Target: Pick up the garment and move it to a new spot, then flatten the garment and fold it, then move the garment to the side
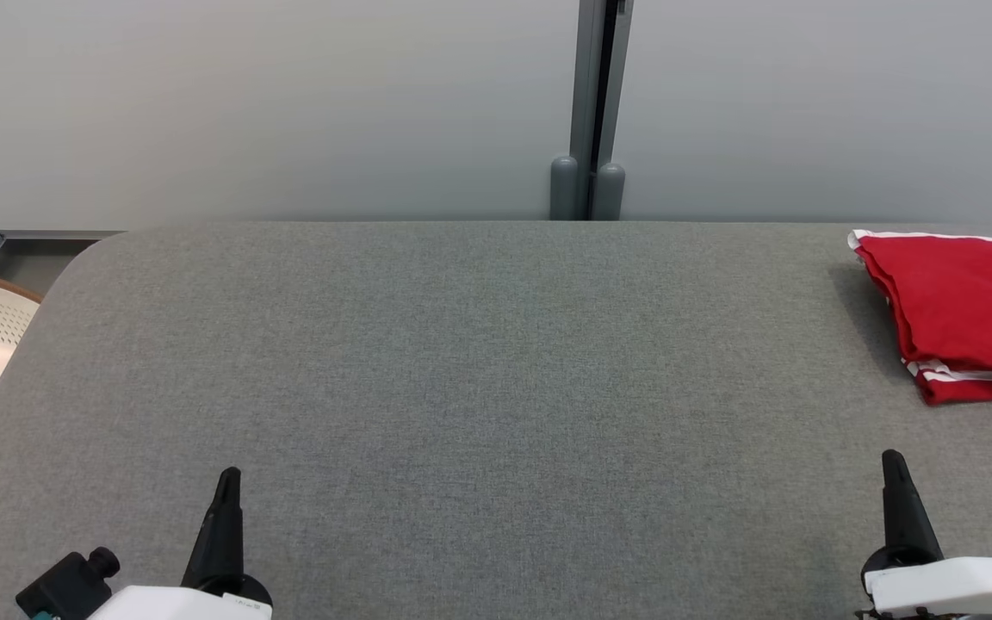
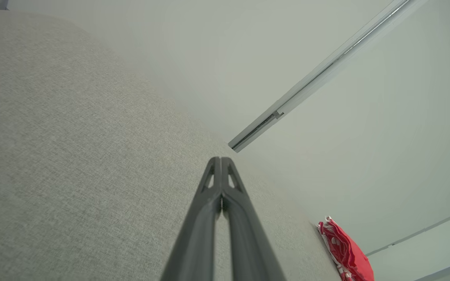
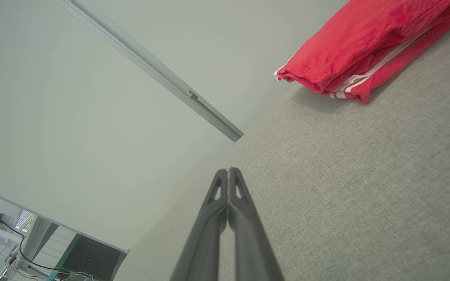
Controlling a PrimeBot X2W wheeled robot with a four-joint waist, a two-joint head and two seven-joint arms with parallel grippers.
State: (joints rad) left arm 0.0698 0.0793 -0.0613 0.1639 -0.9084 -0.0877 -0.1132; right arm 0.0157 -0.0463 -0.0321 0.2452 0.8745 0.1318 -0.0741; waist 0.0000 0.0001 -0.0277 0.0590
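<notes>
A folded red, white-striped garment (image 1: 961,301) lies far right on the grey fabric worktop (image 1: 496,362), left pincer (image 1: 227,479) and right pincer (image 1: 892,461) clenched empty.

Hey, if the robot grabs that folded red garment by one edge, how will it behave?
Likely floppy: the garment is soft cloth in loose layers, so lifting one edge would probably unfold it. Probably light, and it may drag rather than slide on the textured table.
</notes>
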